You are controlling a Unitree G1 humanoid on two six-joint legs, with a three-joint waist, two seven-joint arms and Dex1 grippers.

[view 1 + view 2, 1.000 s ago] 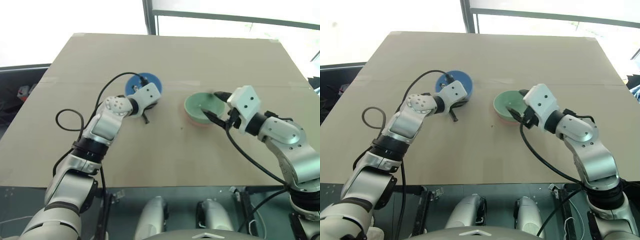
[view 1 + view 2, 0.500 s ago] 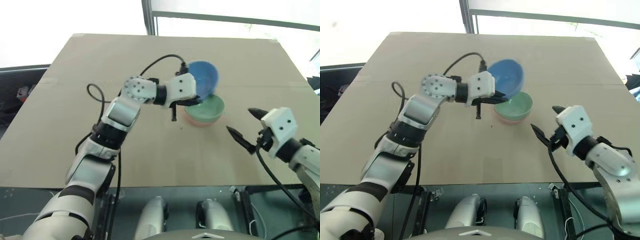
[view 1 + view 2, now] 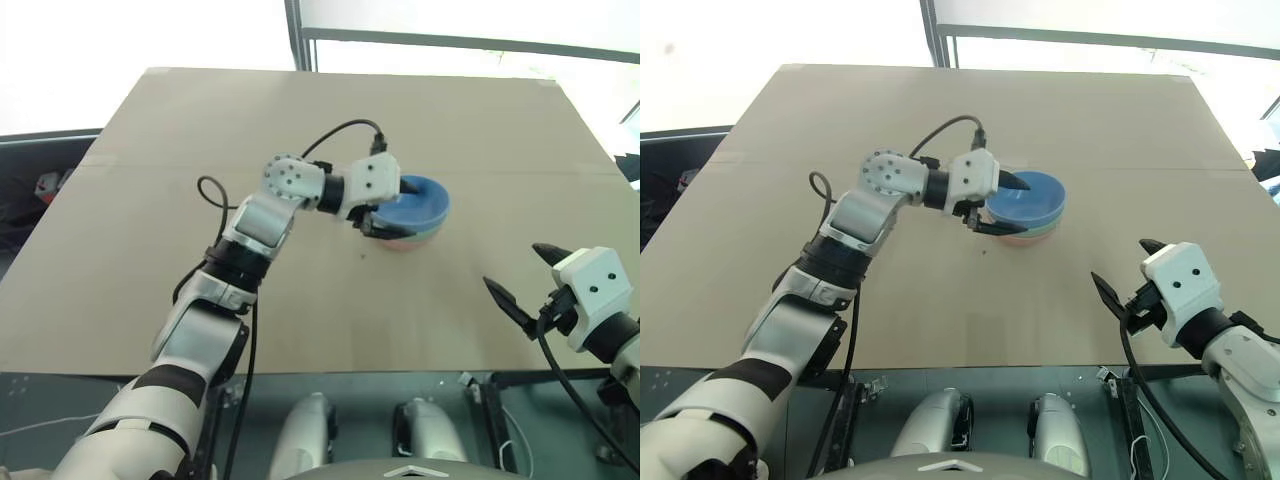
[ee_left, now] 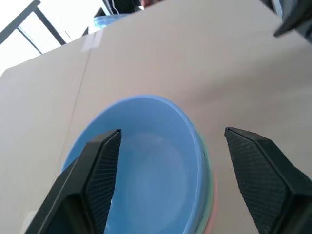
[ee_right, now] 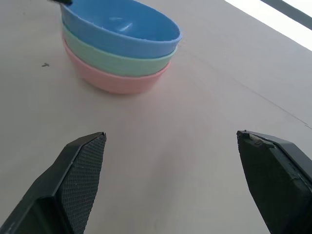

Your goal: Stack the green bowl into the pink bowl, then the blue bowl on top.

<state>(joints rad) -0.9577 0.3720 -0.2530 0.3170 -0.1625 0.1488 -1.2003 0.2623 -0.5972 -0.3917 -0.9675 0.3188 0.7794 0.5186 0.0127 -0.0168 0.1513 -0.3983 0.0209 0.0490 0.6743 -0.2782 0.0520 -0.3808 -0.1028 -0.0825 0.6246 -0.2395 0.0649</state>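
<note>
Three bowls sit nested in a single stack on one tan surface [image 3: 200,130]: one blue bowl [image 5: 119,25] on top, one green bowl [image 5: 117,60] in the middle, one pink bowl [image 5: 114,79] at the bottom. Two grippers: the left gripper [image 3: 388,208], the right gripper [image 3: 525,280].

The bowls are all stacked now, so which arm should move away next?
Left. Its gripper hangs open right at the blue bowl, which sits on the green bowl and pink bowl, so it probably needs to back off. The right gripper is open and well clear.
</note>
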